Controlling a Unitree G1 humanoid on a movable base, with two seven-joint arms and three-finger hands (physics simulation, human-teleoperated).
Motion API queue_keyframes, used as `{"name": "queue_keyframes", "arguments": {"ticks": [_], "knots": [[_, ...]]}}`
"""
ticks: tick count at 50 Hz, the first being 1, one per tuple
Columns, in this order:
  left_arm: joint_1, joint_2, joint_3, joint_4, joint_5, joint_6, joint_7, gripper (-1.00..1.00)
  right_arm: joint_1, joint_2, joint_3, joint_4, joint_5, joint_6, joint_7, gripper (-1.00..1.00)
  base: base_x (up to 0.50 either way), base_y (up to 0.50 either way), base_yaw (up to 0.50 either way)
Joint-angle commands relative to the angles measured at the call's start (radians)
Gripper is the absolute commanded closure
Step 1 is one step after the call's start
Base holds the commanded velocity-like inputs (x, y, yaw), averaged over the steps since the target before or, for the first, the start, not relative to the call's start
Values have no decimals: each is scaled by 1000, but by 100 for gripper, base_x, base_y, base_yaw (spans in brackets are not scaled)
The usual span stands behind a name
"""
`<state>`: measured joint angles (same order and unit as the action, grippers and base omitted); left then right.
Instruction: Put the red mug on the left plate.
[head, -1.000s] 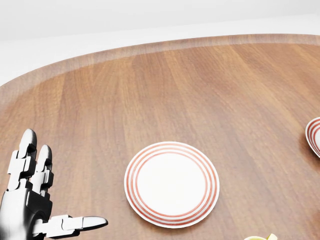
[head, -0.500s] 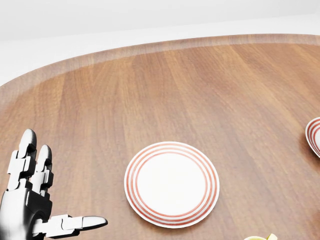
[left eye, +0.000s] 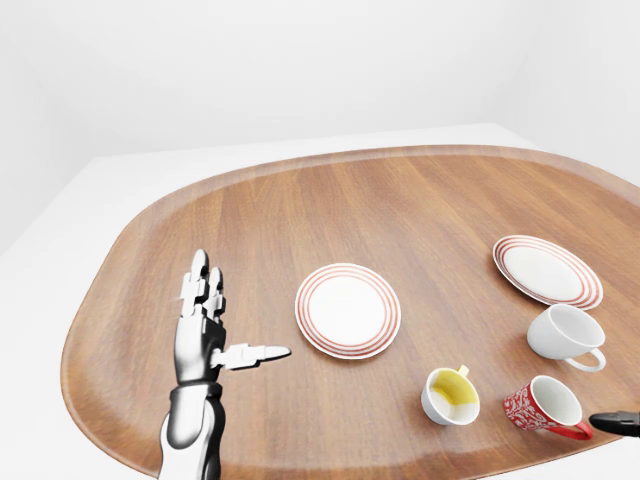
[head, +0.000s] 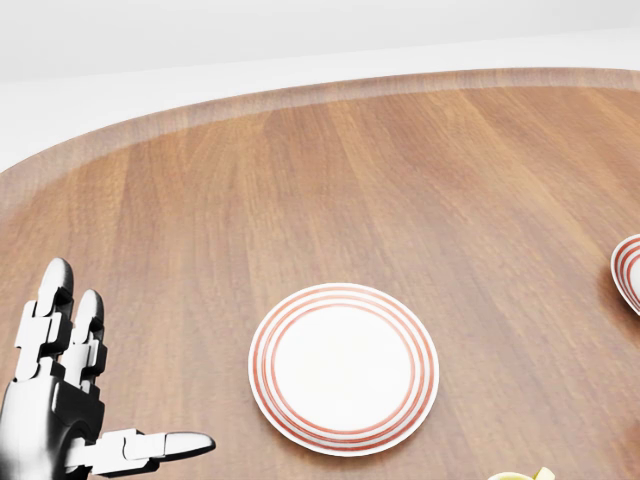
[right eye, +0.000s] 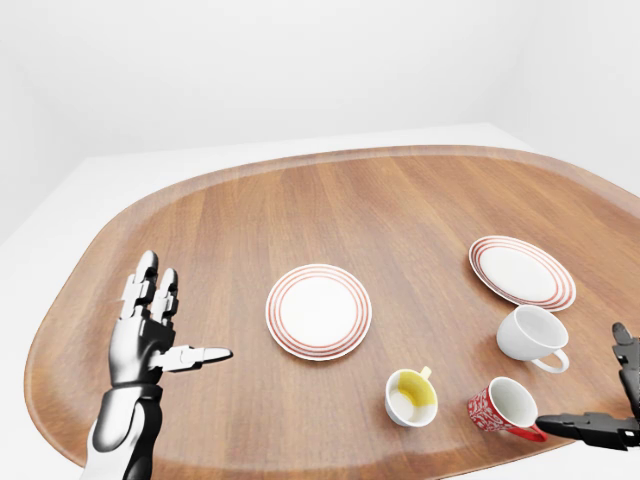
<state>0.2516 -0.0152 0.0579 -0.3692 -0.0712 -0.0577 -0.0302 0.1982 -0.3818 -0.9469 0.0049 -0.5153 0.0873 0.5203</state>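
Right hand (right eye: 600, 420) beside the red mug (right eye: 503, 408), fingers spread, nothing held.
The mug stands upright: likely rigid, glazed, slippery, breakable, so grip the body; left hand (left eye: 205, 325) wide, idle.

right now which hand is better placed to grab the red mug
Right. The right hand sits open just beside the red mug, its thumb by the handle. The left hand is open far across the table, beyond the left plate.

Change: none visible vs earlier head-view pics.
Left hand (head: 60, 410): same pose, fingers spread.
Left plate (head: 343, 367): same spot.
Camera: no shift.
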Motion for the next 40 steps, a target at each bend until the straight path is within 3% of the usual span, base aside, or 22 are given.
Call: {"name": "queue_keyframes", "arguments": {"ticks": [1, 22, 35, 40], "knots": [[-4, 0, 1, 5, -1, 1, 1, -100, 0, -2, 20, 34, 26, 0, -6, -100, 0, 0, 0], [-7, 1, -1, 6, 2, 2, 2, -100, -29, -97, 158, 453, 170, 0, -175, -100, 0, 0, 0], [-9, 2, -1, 7, 1, 4, 2, -100, -9, -97, 165, 412, 188, 0, -171, -100, 0, 0, 0], [-8, 2, -3, 8, 3, 3, 3, -100, -58, -116, 211, 335, 125, 0, -100, -100, 0, 0, 0]]}}
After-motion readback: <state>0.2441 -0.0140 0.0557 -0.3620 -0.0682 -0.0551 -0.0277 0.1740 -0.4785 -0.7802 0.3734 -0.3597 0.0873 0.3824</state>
